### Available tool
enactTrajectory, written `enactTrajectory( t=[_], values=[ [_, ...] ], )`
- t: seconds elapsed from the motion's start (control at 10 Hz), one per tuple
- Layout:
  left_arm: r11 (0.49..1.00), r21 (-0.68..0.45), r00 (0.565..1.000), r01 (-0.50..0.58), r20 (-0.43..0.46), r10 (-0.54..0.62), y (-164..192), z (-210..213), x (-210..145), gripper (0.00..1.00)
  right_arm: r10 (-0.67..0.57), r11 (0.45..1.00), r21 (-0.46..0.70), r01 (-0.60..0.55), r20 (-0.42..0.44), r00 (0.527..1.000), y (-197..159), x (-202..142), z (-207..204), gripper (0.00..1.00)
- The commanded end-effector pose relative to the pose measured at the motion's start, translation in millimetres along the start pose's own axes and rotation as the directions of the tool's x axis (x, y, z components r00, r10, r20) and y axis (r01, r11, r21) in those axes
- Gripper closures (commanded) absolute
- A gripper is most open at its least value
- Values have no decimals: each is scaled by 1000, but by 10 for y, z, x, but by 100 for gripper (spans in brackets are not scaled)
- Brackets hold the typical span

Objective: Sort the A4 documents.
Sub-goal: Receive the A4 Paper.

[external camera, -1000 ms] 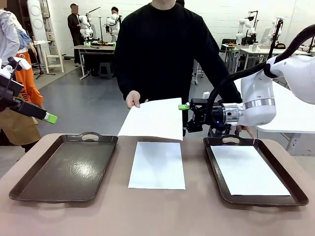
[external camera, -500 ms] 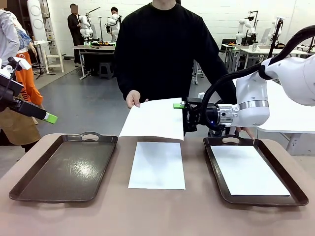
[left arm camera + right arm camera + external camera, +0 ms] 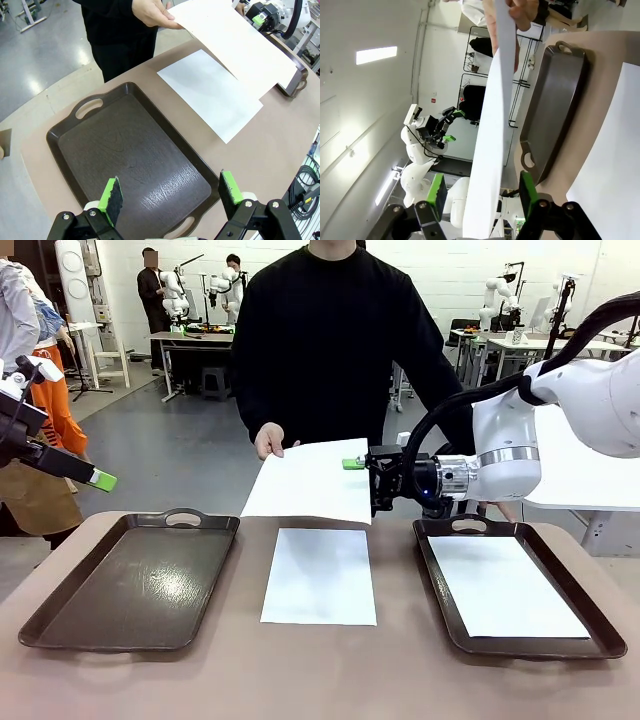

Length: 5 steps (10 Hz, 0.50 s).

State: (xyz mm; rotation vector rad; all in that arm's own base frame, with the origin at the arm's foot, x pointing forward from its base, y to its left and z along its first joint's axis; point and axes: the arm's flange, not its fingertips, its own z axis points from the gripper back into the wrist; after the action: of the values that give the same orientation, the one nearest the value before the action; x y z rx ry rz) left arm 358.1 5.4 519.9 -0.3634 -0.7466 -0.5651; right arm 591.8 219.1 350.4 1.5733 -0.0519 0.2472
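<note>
Left gripper (image 3: 170,192): jaws wide, nothing held, above left tray (image 3: 130,580). Middle sheet (image 3: 320,575): flat on table (image 3: 320,675) between trays. Raised sheet (image 3: 310,480): person's hand (image 3: 270,440) pinches far-left corner. Right gripper (image 3: 363,485) straddles its right edge, pads apart, not clamped. Third sheet (image 3: 505,585): in right tray (image 3: 432,580).

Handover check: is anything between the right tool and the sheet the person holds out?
Nothing visible. The edge of the held sheet lies between the parted fingers of the right tool; the person's hand grips its far corner.
</note>
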Motion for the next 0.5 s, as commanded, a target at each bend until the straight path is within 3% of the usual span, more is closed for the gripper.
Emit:
enactTrajectory(
  t=[0.0, 0.1, 0.2, 0.3, 0.4],
  values=[
    [1000, -10, 1000, -1, 8, 1, 20, -9, -9, 0, -5, 1000, -3, 5, 18, 1000, -12, 75, -51, 52],
    [1000, -10, 1000, -1, 8, 1, 20, -9, -9, 0, -8, 1000, -1, 8, 21, 1000, -25, 73, -41, 37],
    [1000, -10, 1000, -1, 8, 1, 20, -9, -9, 0, -10, 1000, 2, 10, 23, 1000, -29, 76, -29, 69],
    [1000, -10, 1000, -1, 8, 1, 20, -9, -9, 0, -14, 1000, 5, 14, 25, 1000, -26, 79, -19, 54],
    [1000, -10, 1000, -1, 8, 1, 20, -9, -9, 0, -14, 1000, 5, 14, 26, 1000, -21, 83, -7, 86]
  ],
)
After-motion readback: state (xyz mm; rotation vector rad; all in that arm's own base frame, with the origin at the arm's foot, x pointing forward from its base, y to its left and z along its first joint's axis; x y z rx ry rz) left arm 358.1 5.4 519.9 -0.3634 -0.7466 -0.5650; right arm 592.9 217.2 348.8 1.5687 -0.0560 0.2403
